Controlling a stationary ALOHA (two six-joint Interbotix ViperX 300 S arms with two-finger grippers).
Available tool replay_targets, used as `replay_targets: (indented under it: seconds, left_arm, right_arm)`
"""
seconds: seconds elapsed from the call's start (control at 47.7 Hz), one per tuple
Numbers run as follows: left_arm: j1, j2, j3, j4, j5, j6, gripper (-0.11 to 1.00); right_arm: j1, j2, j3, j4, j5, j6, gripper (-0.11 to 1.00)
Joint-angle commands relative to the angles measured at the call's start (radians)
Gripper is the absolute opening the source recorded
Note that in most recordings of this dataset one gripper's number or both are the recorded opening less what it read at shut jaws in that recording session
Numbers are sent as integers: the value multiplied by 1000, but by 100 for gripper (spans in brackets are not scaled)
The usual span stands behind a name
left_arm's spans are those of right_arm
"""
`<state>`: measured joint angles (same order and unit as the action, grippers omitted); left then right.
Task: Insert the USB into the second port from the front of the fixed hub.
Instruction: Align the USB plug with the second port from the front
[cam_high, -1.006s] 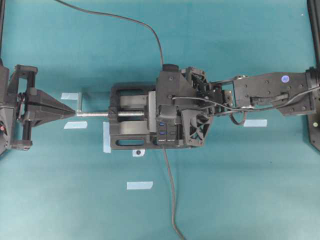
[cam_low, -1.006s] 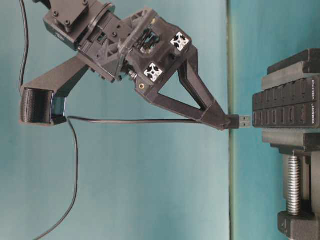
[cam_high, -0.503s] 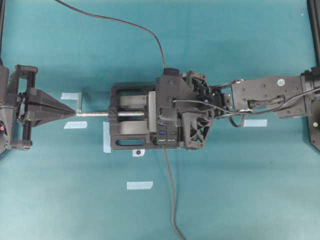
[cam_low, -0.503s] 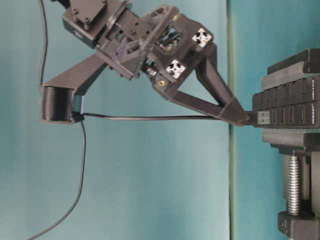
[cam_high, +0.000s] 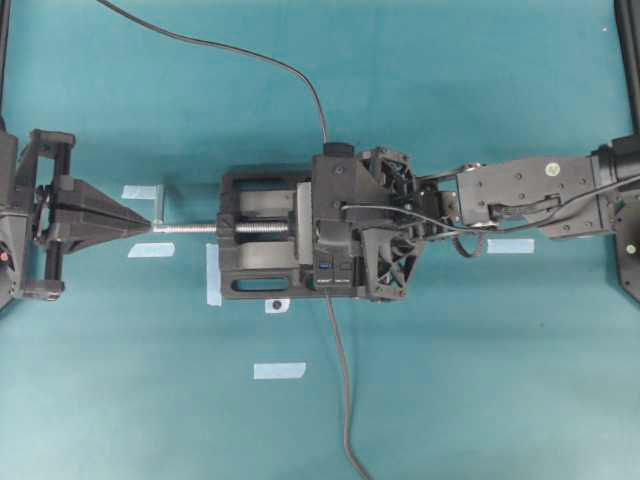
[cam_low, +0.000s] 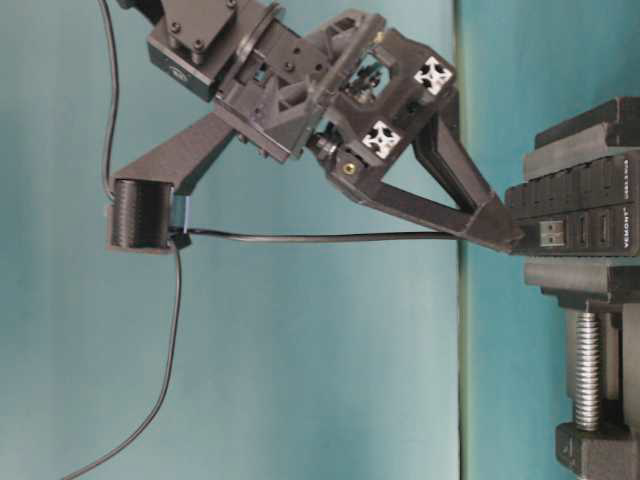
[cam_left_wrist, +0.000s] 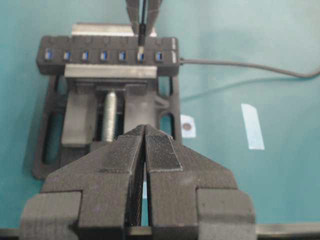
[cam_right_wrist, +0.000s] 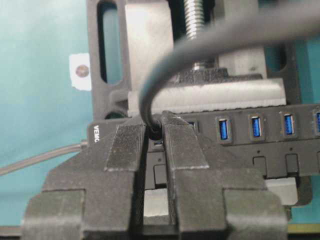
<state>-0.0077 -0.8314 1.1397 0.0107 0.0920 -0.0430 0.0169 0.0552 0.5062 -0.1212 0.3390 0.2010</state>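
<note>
A: Right gripper (cam_low: 505, 232)?

B: Closed down narrow on the USB (cam_low: 548, 235), pinching its black body right at the fingertips, metal shell poking out ahead. Held that far forward probably so as to leave the shell free to enter a port.

A: And where, relative to the hub (cam_left_wrist: 107, 55)?

B: At the port row, over the slot one in from the end nearest the hub's own lead (cam_left_wrist: 240, 67). Looks like the second port from the front, judging by the left wrist view. Not seated yet, the metal shell still showing whole.

A: Why the hub up on edge like that?

B: Clamped in the vise (cam_left_wrist: 90, 125), ports facing up, so likely to stay put under a downward push. Hence the approach from above.

A: Cable (cam_low: 320, 238)?

B: Running straight back from the plug, then drooping off the far side of the wrist. Kept slack, presumably to avoid tugging the plug off line.

A: Left gripper (cam_left_wrist: 145, 137)?

B: Pads pressed together, nothing between them. Parked well left, high above the end of the screw (cam_high: 190, 228), out of the way but with a clear look down the port row.

A: Next?

B: Probably a straight, gentle press. Risk of jamming on the rim if tilted.
</note>
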Motion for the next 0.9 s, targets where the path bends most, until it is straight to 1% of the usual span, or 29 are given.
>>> replay_targets:
  seconds: [0.0,0.461,0.733,0.88]
  left_arm:
    - [-2,5,-28,0,-5,-2,0]
    - [-2,5,-28,0,-6,-2,0]
    - [-2,5,-28,0,-5,-2,0]
    - [-2,5,-28,2,-5,-2,0]
  right_arm:
    - [5,-9,-11,0,-8,9,4]
    - [5,3,-8,0,-8,9,4]
    - [2,5,8,0,-40,11,4]
    - [-2,5,12,2,-43,23,4]
